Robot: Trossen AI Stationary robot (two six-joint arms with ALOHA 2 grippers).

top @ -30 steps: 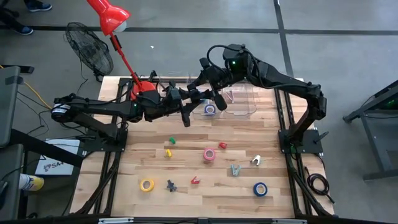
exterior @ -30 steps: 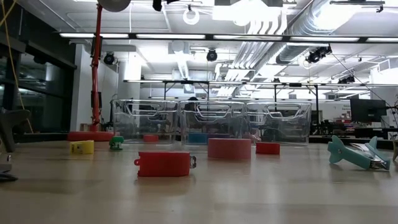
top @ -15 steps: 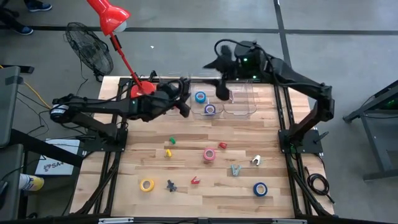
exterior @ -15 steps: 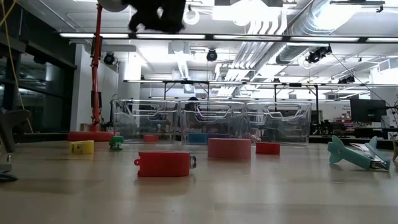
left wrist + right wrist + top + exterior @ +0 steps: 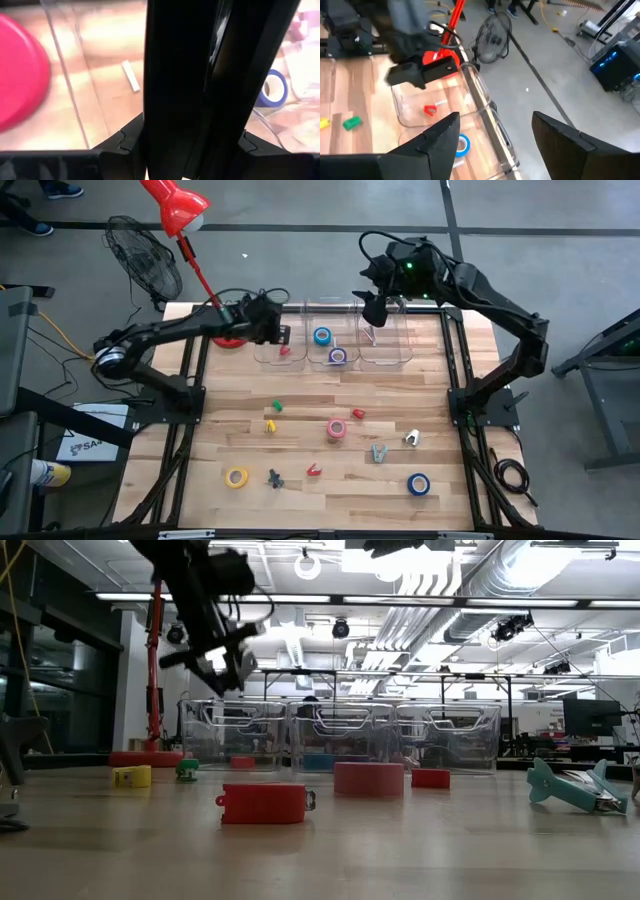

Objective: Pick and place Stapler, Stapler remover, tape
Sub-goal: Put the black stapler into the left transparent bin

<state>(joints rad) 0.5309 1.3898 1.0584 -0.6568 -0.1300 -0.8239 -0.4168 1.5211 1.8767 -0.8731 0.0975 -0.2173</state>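
Standing over the wooden tabletop (image 5: 330,480), I see three clear bins (image 5: 335,340) in a row along its far edge, with both dark arms raised above them. The left arm reaches in from the left, and the left gripper (image 5: 283,333) hangs over the leftmost bin beside the red lamp base (image 5: 228,338); its fingers fill the left wrist view, partly open with a dark thing held between them. The right arm bends in from the right, and the right gripper (image 5: 372,310) hovers over the far edge of the rightmost bin, its two fingers (image 5: 437,142) spread wide apart and empty.

Inside the middle bin lie a blue tape roll (image 5: 322,336) and, just near of it, a purple tape roll (image 5: 338,356). A small red piece (image 5: 284,351) sits in the leftmost bin.

Out on the open tabletop, a pink tape roll (image 5: 337,428) rests near the centre, a yellow tape roll (image 5: 236,477) at the near left and another blue tape roll (image 5: 418,484) at the near right. Scattered between them are small stapler-type items: a green one (image 5: 277,407), a yellow one (image 5: 270,425), a red one (image 5: 357,413), a teal one (image 5: 378,452), a white one (image 5: 411,438), a dark one (image 5: 274,477) and a second red one (image 5: 314,471); which is stapler and which remover I cannot tell.
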